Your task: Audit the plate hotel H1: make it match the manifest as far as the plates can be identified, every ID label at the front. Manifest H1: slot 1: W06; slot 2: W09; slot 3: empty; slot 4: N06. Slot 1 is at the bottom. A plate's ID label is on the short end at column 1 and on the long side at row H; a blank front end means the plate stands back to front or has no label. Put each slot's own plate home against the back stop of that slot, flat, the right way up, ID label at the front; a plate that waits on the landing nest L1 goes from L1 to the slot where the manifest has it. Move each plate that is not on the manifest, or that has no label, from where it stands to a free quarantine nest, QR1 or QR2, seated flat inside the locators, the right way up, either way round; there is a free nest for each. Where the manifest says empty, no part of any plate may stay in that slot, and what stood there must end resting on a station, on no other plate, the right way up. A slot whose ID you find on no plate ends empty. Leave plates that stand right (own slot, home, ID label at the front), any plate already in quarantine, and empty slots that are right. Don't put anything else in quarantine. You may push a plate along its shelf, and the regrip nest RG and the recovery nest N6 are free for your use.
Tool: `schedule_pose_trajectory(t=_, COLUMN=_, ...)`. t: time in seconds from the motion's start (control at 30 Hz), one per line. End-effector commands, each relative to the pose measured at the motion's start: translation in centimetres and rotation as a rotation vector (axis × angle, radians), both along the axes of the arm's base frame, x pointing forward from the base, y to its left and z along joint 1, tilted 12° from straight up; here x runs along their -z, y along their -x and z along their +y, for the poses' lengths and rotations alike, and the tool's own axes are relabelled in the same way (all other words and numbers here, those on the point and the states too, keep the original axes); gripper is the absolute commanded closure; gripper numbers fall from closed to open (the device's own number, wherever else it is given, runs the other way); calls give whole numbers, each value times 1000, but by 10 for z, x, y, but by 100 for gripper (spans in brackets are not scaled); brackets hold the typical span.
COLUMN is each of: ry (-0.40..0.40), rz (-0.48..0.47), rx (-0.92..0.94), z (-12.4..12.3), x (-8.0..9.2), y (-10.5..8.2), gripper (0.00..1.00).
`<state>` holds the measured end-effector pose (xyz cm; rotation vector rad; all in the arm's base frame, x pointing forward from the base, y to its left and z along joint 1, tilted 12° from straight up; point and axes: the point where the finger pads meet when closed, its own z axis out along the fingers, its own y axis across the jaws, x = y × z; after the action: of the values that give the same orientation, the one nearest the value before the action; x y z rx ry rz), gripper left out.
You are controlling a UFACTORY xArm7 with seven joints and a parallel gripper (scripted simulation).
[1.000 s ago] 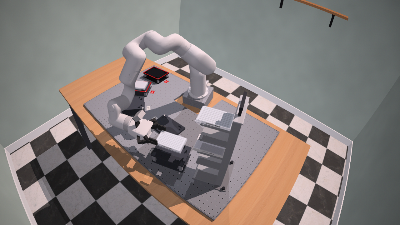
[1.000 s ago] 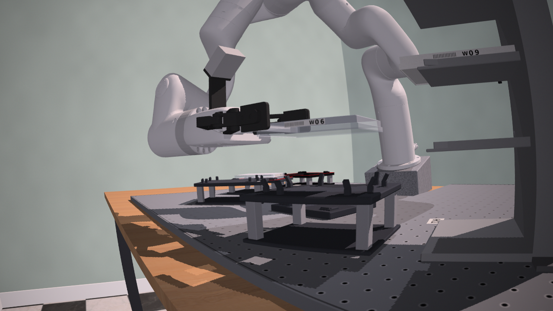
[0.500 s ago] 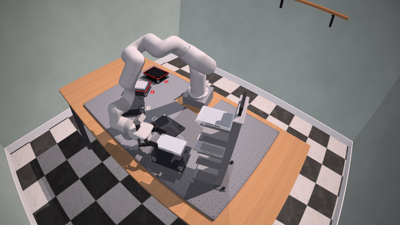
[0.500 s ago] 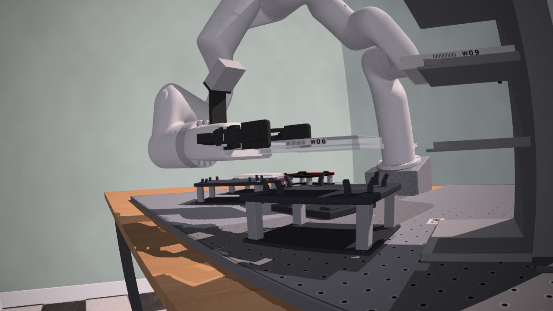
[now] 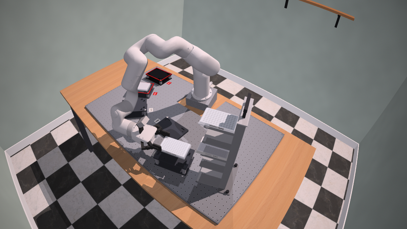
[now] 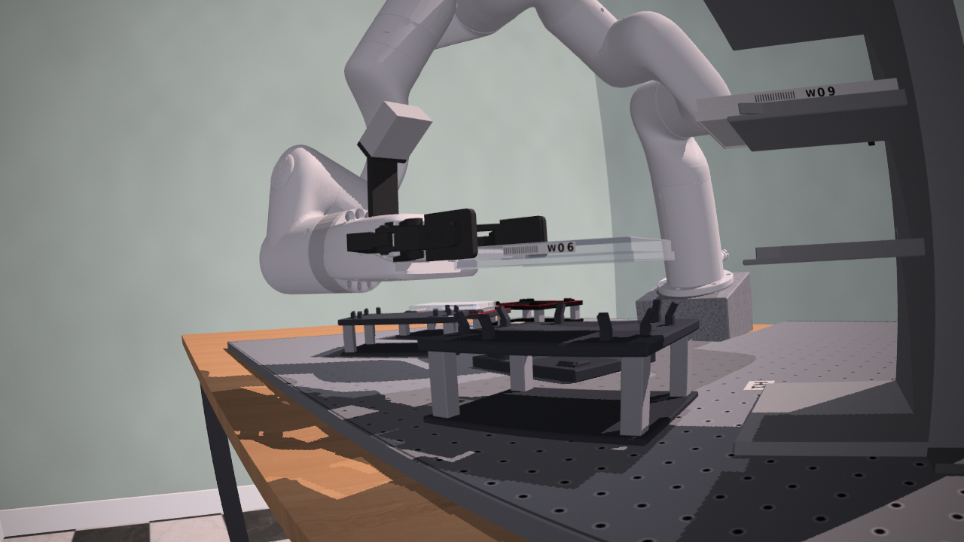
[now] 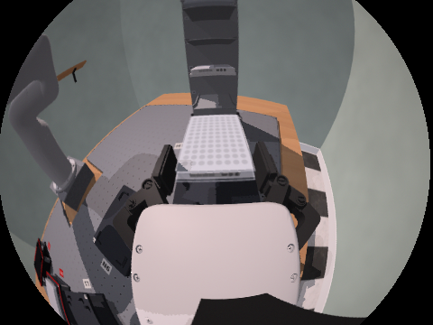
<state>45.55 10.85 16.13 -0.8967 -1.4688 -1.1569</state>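
Observation:
My gripper [image 5: 155,139] is shut on the short end of a clear well plate [image 5: 175,147] and holds it flat. Its long side reads W06 in the exterior view [image 6: 560,247]. The plate hangs a short way above a black raised nest [image 6: 559,336] that stands in front of the plate hotel [image 5: 224,142]. In the wrist view the plate [image 7: 216,147] points straight at the hotel, between my fingers. On an upper hotel shelf a plate reads W09 [image 6: 819,92] at its front. The shelf below it [image 6: 835,255] looks bare from the side. A white plate [image 5: 219,119] lies at the hotel's top and a translucent one [image 5: 213,150] lower down.
Two red-edged nests stand at the far left: one is bare [image 5: 158,74], the other holds a white plate [image 5: 144,86]. A flat black pad [image 5: 170,128] and another black nest [image 5: 136,111] lie near my arm. The arm's base [image 5: 201,95] stands behind the hotel.

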Motion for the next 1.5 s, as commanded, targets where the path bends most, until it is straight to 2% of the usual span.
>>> schedule_pose_trajectory(t=0.0, ry=0, rz=-4, rx=0, z=3, x=-1, y=0, gripper=100)
schedule_pose_trajectory(t=1.47, ry=0, rz=-4, rx=0, z=55, x=0, y=14, gripper=100)
